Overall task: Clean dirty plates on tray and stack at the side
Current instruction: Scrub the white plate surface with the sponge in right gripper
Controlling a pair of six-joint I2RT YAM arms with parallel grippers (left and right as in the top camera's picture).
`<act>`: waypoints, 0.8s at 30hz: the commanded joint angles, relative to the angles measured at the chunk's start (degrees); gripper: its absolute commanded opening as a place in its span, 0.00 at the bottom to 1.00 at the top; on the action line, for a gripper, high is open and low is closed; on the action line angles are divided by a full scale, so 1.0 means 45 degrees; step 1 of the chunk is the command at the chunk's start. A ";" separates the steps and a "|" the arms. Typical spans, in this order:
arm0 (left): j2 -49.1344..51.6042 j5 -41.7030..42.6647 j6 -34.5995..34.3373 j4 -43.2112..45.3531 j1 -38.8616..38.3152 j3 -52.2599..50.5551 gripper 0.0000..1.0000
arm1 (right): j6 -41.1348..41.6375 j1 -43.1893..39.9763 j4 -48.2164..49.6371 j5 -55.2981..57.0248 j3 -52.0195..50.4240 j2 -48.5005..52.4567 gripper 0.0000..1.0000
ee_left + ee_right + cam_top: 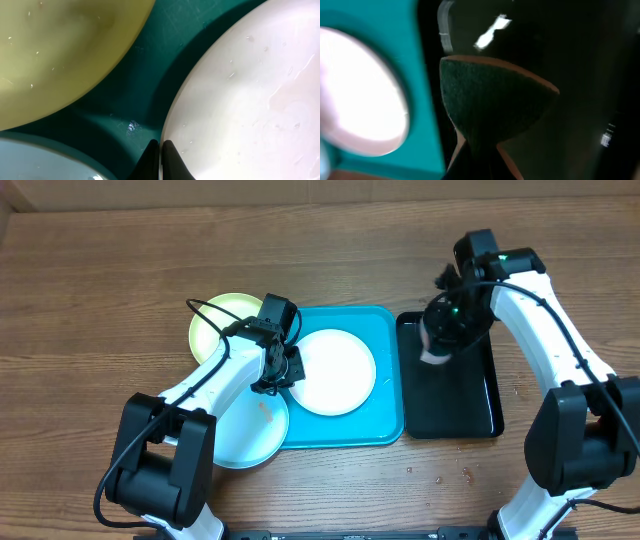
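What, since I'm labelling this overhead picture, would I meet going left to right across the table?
First the lime green plate → white plate → black tray. The light blue plate sits about as far across as the green one, so I leave it out.

The round white plastic plate (pixel 335 375) lies in the large turquoise rectangular plastic tray (pixel 385 420), with the lime green plastic plate (pixel 222 320) at its ten o'clock corner, the light blue plastic plate (pixel 250 430) at seven o'clock and the narrower glossy black tray (pixel 460 400) just beside at three.

Left claw (pixel 159 156) pinched shut, arm reaching forward; right claw (pixel 476 159) clamped on sponge (pixel 492 102).
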 commanded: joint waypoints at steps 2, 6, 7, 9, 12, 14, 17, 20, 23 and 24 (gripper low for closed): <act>0.0209 0.0044 0.0262 0.0058 -0.0029 0.0160 0.04 | 0.0869 0.0097 0.0729 0.3084 -0.1171 -0.0199 0.04; 0.0209 0.0044 0.0262 0.0068 -0.0029 0.0160 0.04 | 0.0865 0.0097 0.1948 0.3084 -0.2239 -0.0199 0.04; 0.0209 0.0044 0.0262 0.0068 -0.0029 0.0160 0.04 | 0.0869 0.0097 0.2215 0.3084 -0.2472 -0.0199 0.04; 0.0209 0.0044 0.0262 0.0063 -0.0029 0.0160 0.04 | 0.0865 0.0097 0.2691 0.3084 -0.2934 -0.0199 0.04; 0.0209 0.0039 0.0262 0.0068 -0.0029 0.0160 0.04 | 0.0865 0.0097 0.3215 0.3084 -0.3478 -0.0199 0.04; 0.0209 0.0044 0.0262 0.0073 -0.0029 0.0160 0.04 | 0.0845 0.0097 0.3458 0.3084 -0.3764 -0.0199 0.04; 0.0209 0.0044 0.0262 0.0068 -0.0029 0.0160 0.04 | 0.0821 0.0097 0.3594 0.3084 -0.3978 -0.0199 0.04; 0.0209 0.0044 0.0262 0.0058 -0.0029 0.0160 0.05 | 0.0826 0.0097 0.3585 0.3075 -0.3939 -0.0199 0.37; 0.0209 0.0044 0.0262 0.0053 -0.0029 0.0160 0.05 | 0.0826 0.0083 0.3133 0.3075 -0.3390 -0.0199 0.57; 0.0209 0.0044 0.0267 0.0053 -0.0029 0.0160 0.06 | 0.0826 0.0083 0.2822 0.3079 -0.3036 -0.0204 0.64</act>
